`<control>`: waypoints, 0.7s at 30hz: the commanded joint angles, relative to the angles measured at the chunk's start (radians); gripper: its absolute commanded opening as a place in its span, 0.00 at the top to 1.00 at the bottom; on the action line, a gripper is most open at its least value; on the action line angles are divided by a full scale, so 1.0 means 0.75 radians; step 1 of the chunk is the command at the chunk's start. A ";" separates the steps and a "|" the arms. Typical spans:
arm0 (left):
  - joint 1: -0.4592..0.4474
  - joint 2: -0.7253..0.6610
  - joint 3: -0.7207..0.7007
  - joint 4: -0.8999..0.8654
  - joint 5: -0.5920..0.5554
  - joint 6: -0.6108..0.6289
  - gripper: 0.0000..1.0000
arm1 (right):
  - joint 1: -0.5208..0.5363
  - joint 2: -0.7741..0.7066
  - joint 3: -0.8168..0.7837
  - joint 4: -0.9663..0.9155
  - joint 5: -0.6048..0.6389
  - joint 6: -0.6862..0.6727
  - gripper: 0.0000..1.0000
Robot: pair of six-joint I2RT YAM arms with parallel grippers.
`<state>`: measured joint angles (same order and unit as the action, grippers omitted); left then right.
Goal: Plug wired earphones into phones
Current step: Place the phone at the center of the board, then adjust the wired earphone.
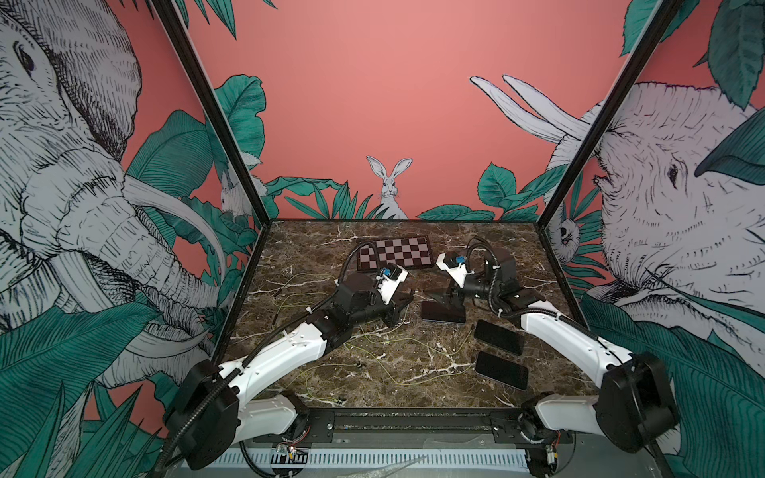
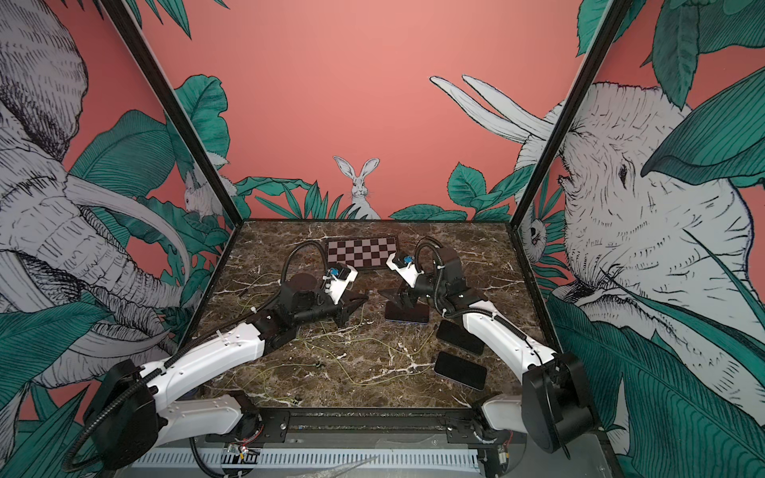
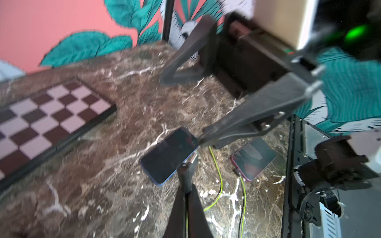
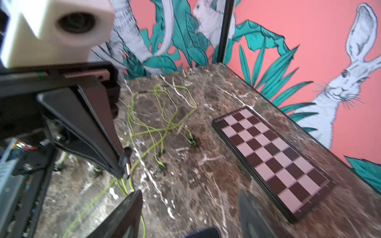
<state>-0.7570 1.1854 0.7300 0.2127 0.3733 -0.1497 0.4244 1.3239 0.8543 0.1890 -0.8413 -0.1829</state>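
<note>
Three black phones lie on the marble at the right: a far one [image 1: 443, 311] [image 2: 407, 312], a middle one [image 1: 499, 336] and a near one [image 1: 501, 369]. My left gripper [image 1: 407, 296] [image 3: 187, 190] is shut on an earphone plug [image 3: 188, 169], whose tip is still clear of the blue-rimmed phone [image 3: 169, 154]. My right gripper [image 1: 441, 299] [image 4: 188, 206] stands open above that same phone, whose end [image 4: 203, 232] shows between its fingers. The yellow-green earphones [image 4: 160, 119] [image 1: 397, 376] trail loose across the table. A purple-rimmed phone [image 3: 253, 158] has a dark plug at its edge.
A black-framed checkerboard [image 1: 395, 256] [image 4: 272, 158] lies at the back of the table, behind both grippers. Printed walls close in the left, right and back sides. A black rail [image 1: 414, 422] runs along the front edge.
</note>
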 commanded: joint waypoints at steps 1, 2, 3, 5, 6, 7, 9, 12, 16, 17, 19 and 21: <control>0.003 -0.067 -0.038 0.129 0.071 0.080 1.00 | -0.001 0.037 -0.018 0.416 -0.287 0.376 0.34; 0.002 -0.076 -0.045 0.139 0.080 0.092 1.00 | -0.002 0.055 -0.018 0.471 -0.317 0.426 0.39; 0.003 -0.084 -0.053 0.151 0.084 0.105 1.00 | -0.002 0.070 -0.020 0.529 -0.325 0.471 0.45; 0.002 -0.092 -0.062 0.150 0.077 0.125 1.00 | -0.001 0.091 -0.013 0.570 -0.341 0.513 0.55; 0.002 -0.095 -0.063 0.137 0.061 0.134 1.00 | -0.001 0.099 -0.008 0.589 -0.360 0.528 0.57; 0.001 -0.097 -0.064 0.125 0.050 0.144 1.00 | -0.001 0.102 -0.005 0.606 -0.381 0.540 0.58; 0.002 -0.102 -0.063 0.112 0.026 0.154 1.00 | -0.001 0.099 -0.004 0.607 -0.404 0.541 0.58; 0.003 -0.121 -0.072 0.113 -0.042 0.156 1.00 | 0.000 0.079 -0.007 0.534 -0.398 0.500 0.57; 0.002 -0.125 -0.075 0.121 -0.091 0.158 1.00 | 0.000 0.055 -0.028 0.539 -0.423 0.514 0.56; 0.003 -0.123 -0.073 0.122 -0.084 0.158 1.00 | 0.001 0.048 -0.029 0.519 -0.430 0.504 0.56; 0.002 -0.118 -0.071 0.136 -0.069 0.150 1.00 | 0.005 0.041 -0.026 0.470 -0.440 0.479 0.56; 0.003 -0.113 -0.067 0.146 -0.052 0.142 1.00 | 0.007 0.042 -0.024 0.454 -0.451 0.475 0.57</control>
<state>-0.7570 1.1179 0.6834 0.2836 0.3309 -0.0544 0.4248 1.3811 0.8410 0.5209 -1.1355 0.1905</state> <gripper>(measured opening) 0.047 0.437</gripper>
